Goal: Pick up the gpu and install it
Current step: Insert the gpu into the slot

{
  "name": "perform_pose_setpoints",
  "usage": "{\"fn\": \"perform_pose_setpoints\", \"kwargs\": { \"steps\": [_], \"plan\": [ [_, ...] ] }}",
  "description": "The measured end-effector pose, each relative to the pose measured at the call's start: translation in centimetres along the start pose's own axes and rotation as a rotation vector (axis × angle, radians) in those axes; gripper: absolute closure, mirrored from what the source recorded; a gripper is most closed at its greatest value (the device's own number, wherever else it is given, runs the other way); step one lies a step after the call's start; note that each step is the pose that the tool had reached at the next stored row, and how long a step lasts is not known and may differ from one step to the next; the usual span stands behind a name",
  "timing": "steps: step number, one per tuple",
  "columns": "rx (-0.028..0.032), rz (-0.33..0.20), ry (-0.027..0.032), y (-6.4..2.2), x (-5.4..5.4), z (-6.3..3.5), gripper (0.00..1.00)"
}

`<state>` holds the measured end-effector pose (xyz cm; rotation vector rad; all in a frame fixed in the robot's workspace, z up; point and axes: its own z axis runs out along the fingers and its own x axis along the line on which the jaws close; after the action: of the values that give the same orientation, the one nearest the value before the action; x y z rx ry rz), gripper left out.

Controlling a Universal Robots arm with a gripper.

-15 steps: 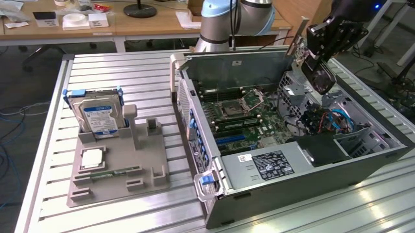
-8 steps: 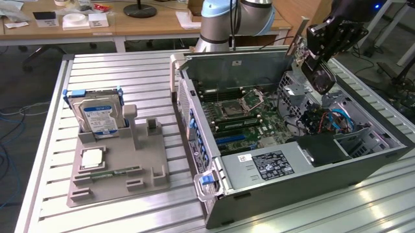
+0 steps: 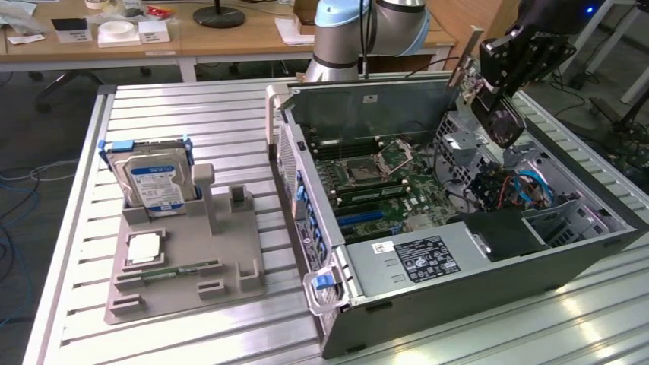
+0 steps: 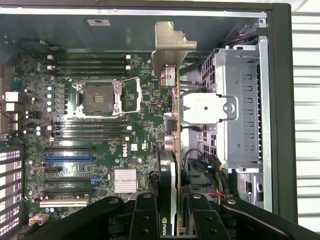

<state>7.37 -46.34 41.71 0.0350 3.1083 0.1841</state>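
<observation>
The gpu (image 3: 504, 125) hangs in the air over the open computer case (image 3: 335, 251), above its right-hand side in the exterior view, near the drive cage (image 3: 466, 144). It is a dark card with a metal end bracket (image 4: 170, 47). My gripper (image 3: 507, 80) is shut on the gpu from above. In the wrist view the gpu (image 4: 172, 150) appears edge-on between my black fingers (image 4: 145, 215), with the motherboard (image 4: 100, 130) and its expansion slots (image 4: 68, 159) below and to one side of the card.
The case lies on its side on a slatted metal table (image 3: 182, 114), with a power supply (image 3: 426, 255) near its front wall. On the exterior view's left, a grey holder (image 3: 188, 266) carries a hard drive (image 3: 152, 182), a processor (image 3: 142, 247) and a memory stick (image 3: 178, 268).
</observation>
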Motion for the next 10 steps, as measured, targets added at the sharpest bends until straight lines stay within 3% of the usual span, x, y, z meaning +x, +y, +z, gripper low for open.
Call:
{"fn": "perform_pose_setpoints", "kwargs": {
  "steps": [4,10],
  "plan": [
    [-0.0008,-0.033,0.0039,0.00,0.00,0.00,0.73],
    [-0.0032,-0.119,0.0143,0.00,0.00,0.01,0.73]
  ]
}}
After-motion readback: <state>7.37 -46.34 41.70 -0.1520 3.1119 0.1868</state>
